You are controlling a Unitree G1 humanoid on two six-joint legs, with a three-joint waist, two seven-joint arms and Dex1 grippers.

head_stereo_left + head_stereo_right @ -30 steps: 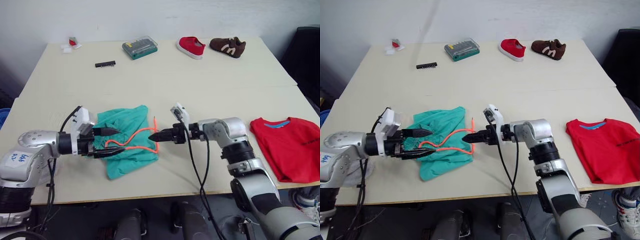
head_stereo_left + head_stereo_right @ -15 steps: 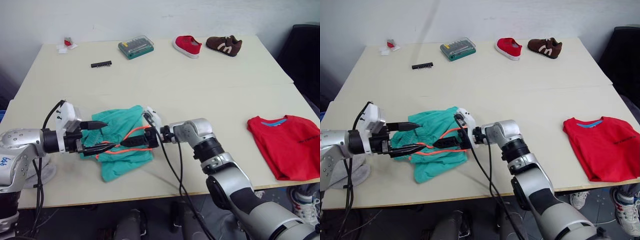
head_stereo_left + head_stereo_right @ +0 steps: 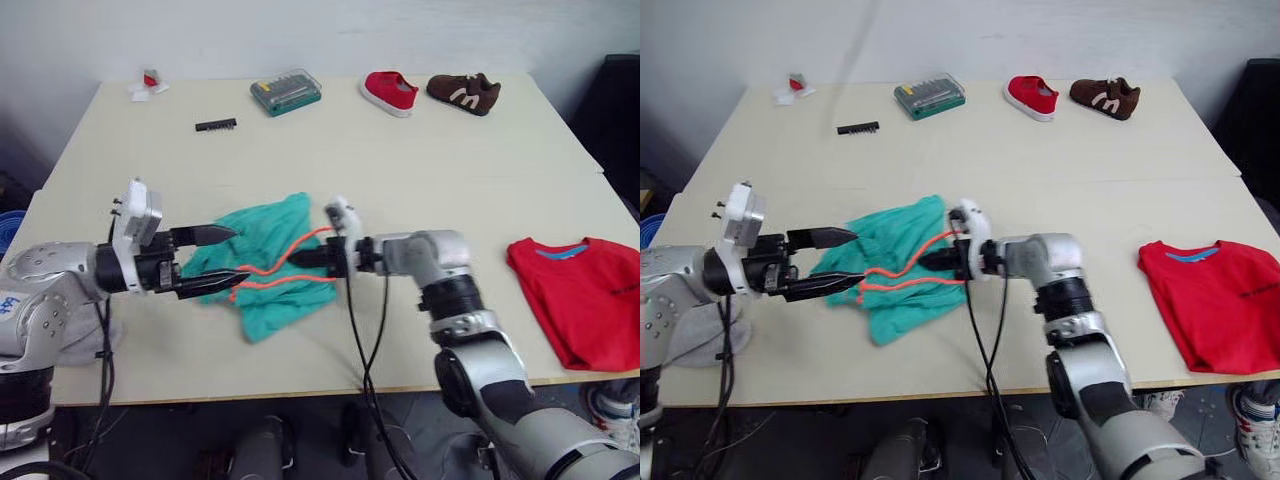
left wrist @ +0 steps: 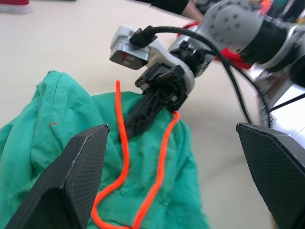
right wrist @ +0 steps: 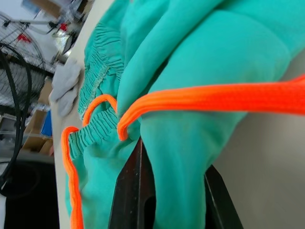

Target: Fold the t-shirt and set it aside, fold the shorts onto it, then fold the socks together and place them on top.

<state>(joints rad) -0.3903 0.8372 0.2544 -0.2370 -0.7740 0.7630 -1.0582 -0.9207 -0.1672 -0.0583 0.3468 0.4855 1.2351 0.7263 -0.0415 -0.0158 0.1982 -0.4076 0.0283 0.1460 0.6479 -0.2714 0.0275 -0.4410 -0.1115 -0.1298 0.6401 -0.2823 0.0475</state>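
The surface carries everything, and the shorts lie crumpled near its front edge, toward the left side. The t-shirt is already folded and lies flat at the front right corner, well apart from the shorts. A grey piece that may be the socks lies at the front left edge, partly behind the left arm.

The left end effector has its fingers spread open, with the points just at the left edge of the shorts and holding nothing. The right end effector is pressed into the right side of the shorts; in the right wrist view its fingers appear closed on a fold of the fabric.

The orange drawstring runs loose across the shorts and passes right beside the right fingers. I think the main risk is that a finger catches this cord, so a pull drags only the cord and bunches the waistband. Also the shorts are near the front edge, so a pull could slide them off.
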